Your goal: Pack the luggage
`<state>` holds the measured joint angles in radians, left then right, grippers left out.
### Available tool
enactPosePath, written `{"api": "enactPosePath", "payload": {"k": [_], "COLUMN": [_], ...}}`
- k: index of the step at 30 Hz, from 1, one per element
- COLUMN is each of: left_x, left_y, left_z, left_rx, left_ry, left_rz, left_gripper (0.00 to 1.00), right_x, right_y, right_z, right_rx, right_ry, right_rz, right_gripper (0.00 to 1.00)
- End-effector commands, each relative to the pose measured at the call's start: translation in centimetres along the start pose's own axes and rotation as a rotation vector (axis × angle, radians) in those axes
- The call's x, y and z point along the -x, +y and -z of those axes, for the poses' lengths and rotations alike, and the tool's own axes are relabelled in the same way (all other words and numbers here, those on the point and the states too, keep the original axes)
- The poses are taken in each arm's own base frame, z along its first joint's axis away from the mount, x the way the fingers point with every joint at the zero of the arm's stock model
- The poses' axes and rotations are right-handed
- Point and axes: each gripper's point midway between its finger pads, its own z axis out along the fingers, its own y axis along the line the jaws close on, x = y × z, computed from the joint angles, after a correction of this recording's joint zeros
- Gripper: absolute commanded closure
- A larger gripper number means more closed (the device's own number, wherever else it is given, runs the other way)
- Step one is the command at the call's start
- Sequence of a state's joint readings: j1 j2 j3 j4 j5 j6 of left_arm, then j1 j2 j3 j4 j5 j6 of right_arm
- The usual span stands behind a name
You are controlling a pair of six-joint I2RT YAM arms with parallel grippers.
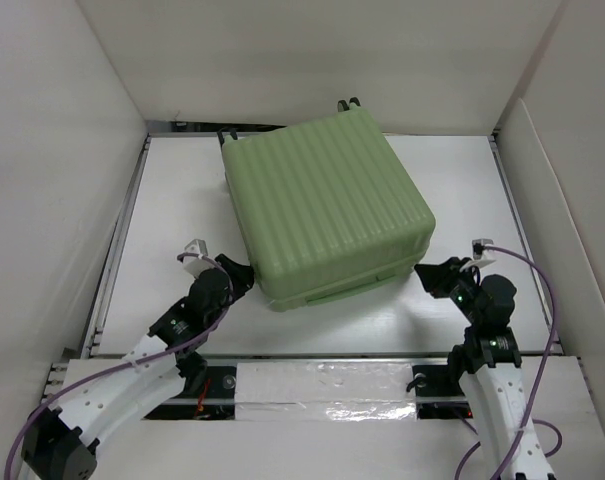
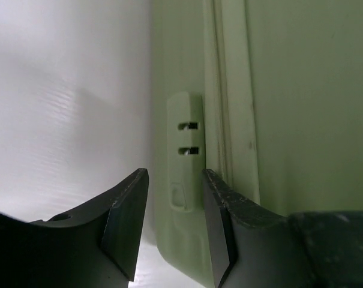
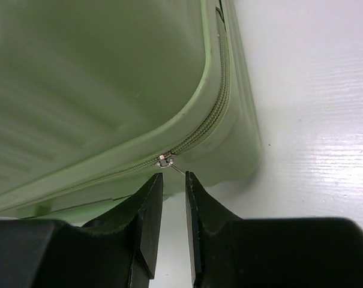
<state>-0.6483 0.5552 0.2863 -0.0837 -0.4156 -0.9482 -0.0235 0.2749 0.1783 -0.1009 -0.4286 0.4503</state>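
- One luggage lay in view, pale green and ribbed.
- Two sets of caster wheels showed at its far edge.
- One zipper slider sat on its seam.
- One lock block carried two slots.
- Two arms were there: the left arm and the right arm.
- Two grippers were there, the left gripper and the right gripper, each with two fingers, four in all.
- Two purple cables ran along the arms.
- One table held it all.
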Motion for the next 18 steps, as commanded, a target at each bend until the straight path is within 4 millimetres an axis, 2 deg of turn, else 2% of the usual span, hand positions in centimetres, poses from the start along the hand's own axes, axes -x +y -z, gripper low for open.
{"api": "enactPosePath", "payload": {"k": [1,5,12,16,18], "left_x": [0.6,0.3,0.0,-0.2,-0.9], "left_y": [-3.6,-4.9,-5.6,-6.1,-6.5], "left_z": [0.5,0.4,0.4,0.5,0.6], "left_rx": [-0.124,-0.166,-0.202,-0.238,-0.268], "left_ry": [0.027,0.053,0.067,0.076,0.108], "left_rz": [0.011,0.000,-0.007,0.003,0.013], "left_gripper": [0.61,0.61,0.63,0.64,0.66], "right_x": [0.9,1.8,1.7,2.5,2.3], "right_y": [1.1,1.1,0.9,0.8,0.8], "right_z": [-0.3,-0.8,-2.4,-2.9,-3.1], "right_rx": [0.067,0.071,0.094,0.083,0.085], "right_ry": [-0.038,-0.078,-0.020,-0.047,-0.038], "right_rz": [0.039,0.048,0.064,0.068,0.066], "right_gripper": [0.71,0.68,0.67,0.70,0.75]}}
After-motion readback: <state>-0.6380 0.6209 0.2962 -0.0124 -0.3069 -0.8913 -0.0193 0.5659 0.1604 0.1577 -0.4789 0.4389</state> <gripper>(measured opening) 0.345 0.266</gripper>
